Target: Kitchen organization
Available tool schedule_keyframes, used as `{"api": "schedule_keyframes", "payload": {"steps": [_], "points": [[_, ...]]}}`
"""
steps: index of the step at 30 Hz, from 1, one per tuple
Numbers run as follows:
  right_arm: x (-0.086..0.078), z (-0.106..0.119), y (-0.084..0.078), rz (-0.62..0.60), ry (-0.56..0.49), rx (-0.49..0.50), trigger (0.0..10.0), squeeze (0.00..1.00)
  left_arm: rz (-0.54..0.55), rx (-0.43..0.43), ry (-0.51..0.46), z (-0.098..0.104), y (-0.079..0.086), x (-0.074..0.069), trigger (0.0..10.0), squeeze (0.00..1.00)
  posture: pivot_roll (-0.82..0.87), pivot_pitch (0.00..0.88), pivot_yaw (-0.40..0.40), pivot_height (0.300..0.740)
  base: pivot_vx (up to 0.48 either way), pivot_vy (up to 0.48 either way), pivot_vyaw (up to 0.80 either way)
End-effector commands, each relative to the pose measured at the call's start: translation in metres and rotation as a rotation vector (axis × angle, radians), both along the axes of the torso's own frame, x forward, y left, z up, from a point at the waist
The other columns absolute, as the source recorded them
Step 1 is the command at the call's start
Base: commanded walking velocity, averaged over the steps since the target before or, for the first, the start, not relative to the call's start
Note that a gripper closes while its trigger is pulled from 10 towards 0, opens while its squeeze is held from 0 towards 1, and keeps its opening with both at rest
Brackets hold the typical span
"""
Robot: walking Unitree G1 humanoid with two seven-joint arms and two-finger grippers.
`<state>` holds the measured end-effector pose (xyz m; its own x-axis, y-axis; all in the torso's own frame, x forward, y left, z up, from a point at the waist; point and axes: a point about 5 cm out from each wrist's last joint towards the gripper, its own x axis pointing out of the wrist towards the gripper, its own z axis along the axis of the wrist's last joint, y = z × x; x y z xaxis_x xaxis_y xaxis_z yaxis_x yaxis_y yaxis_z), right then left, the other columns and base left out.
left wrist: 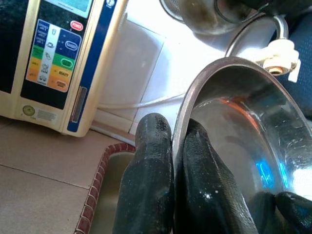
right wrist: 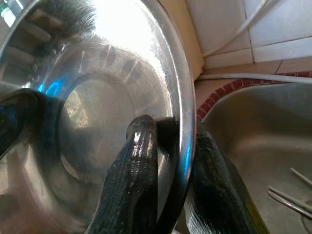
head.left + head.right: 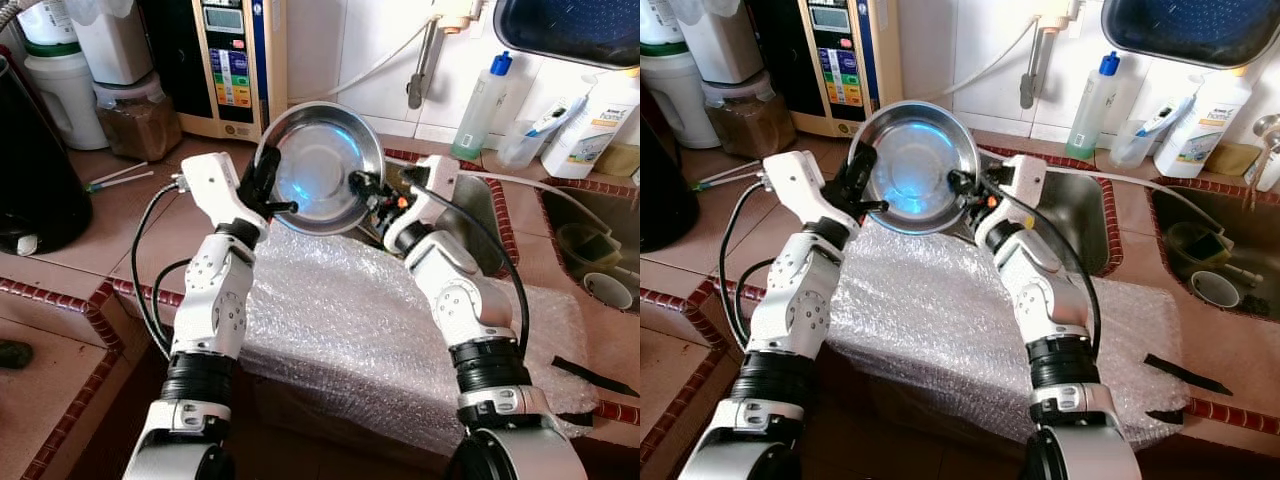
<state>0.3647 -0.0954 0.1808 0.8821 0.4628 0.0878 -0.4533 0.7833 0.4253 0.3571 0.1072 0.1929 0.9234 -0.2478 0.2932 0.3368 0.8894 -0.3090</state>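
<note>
Steel bowl (image 3: 320, 165), shiny and tilted, pinched by both grippers.

steel bowl (image 3: 322, 165): round, shiny, shallow, empty. Tilted up on edge, open side facing camera, blue glint on inner base. Upper centre of frame, held off the counter, rim pinched on both its left and right edges.

left gripper (image 3: 262, 187), right gripper (image 3: 366, 185) raised, jaws clamped.
</note>
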Motion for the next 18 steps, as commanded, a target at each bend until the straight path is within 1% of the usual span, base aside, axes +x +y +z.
{"api": "schedule_keyframes", "payload": {"steps": [1,2,3,4,5,6,7,8,9,10,11,12,15,18], "points": [[0.001,-0.018,-0.008,-0.037,0.086,-0.066,0.0,0.0,-0.013,0.004,-0.118,0.028,-0.004,0.002,2.7,0.0,0.07,0.0,-0.034,0.74,0.0,0.0,0.0],[0.005,-0.019,-0.014,-0.105,0.097,-0.083,0.0,0.0,-0.007,-0.002,-0.11,0.028,-0.003,0.003,3.9,0.0,0.07,0.0,-0.033,0.74,0.0,0.0,0.0],[0.005,-0.019,-0.014,-0.105,0.097,-0.083,0.0,0.0,-0.007,-0.002,-0.11,0.028,-0.003,0.003,3.9,0.0,0.07,0.0,-0.033,0.74,0.0,0.0,0.0],[0.009,-0.02,-0.022,-0.19,0.116,-0.087,0.0,0.0,-0.003,0.002,-0.11,0.028,-0.003,0.003,4.0,0.0,0.07,0.0,-0.031,0.74,0.0,0.0,0.0],[0.01,-0.02,-0.025,-0.22,0.126,-0.083,0.0,0.0,0.002,0.009,-0.114,0.028,-0.002,0.003,4.1,0.0,0.07,0.0,-0.031,0.74,0.0,0.0,0.0],[0.01,-0.021,-0.026,-0.235,0.132,-0.081,0.0,0.0,0.005,0.014,-0.117,0.028,-0.002,0.002,4.1,0.0,0.07,0.0,-0.031,0.74,0.0,0.0,0.0],[0.011,-0.022,-0.028,-0.247,0.14,-0.076,0.0,0.0,0.011,0.014,-0.115,0.028,-0.001,0.002,4.6,0.0,0.07,0.0,-0.027,0.74,0.0,0.0,0.0],[0.01,-0.022,-0.029,-0.252,0.145,-0.073,0.0,0.0,0.014,0.014,-0.113,0.028,0.0,0.002,4.6,0.0,0.07,0.0,-0.026,0.74,0.0,0.0,0.0],[0.01,-0.023,-0.03,-0.26,0.151,-0.068,0.0,0.0,0.018,0.015,-0.11,0.027,0.001,0.002,4.9,0.0,0.07,0.0,-0.026,0.74,0.0,0.0,0.0],[0.01,-0.024,-0.03,-0.265,0.156,-0.064,0.0,0.0,0.021,0.017,-0.108,0.027,0.002,0.003,4.9,0.0,0.07,0.0,-0.025,0.74,0.0,0.0,0.0],[0.011,-0.026,-0.032,-0.272,0.165,-0.062,0.0,0.0,0.023,0.022,-0.105,0.026,0.003,0.003,7.3,0.0,0.08,0.0,-0.023,0.74,0.0,0.0,0.0],[0.011,-0.028,-0.034,-0.286,0.183,-0.058,0.0,0.0,0.024,0.025,-0.096,0.024,0.004,0.003,10.0,1.0,0.08,0.0,-0.022,0.74,0.0,0.0,0.0],[0.012,-0.031,-0.036,-0.305,0.2,-0.035,0.0,0.0,0.021,0.014,-0.083,0.023,0.006,0.004,10.0,1.0,0.08,0.0,-0.02,0.74,0.0,0.0,0.0],[0.015,-0.029,-0.037,-0.325,0.204,-0.029,0.0,0.0,0.031,0.032,-0.077,0.022,0.007,0.006,10.0,1.0,0.08,0.0,-0.025,0.74,0.0,0.0,0.0]]}}
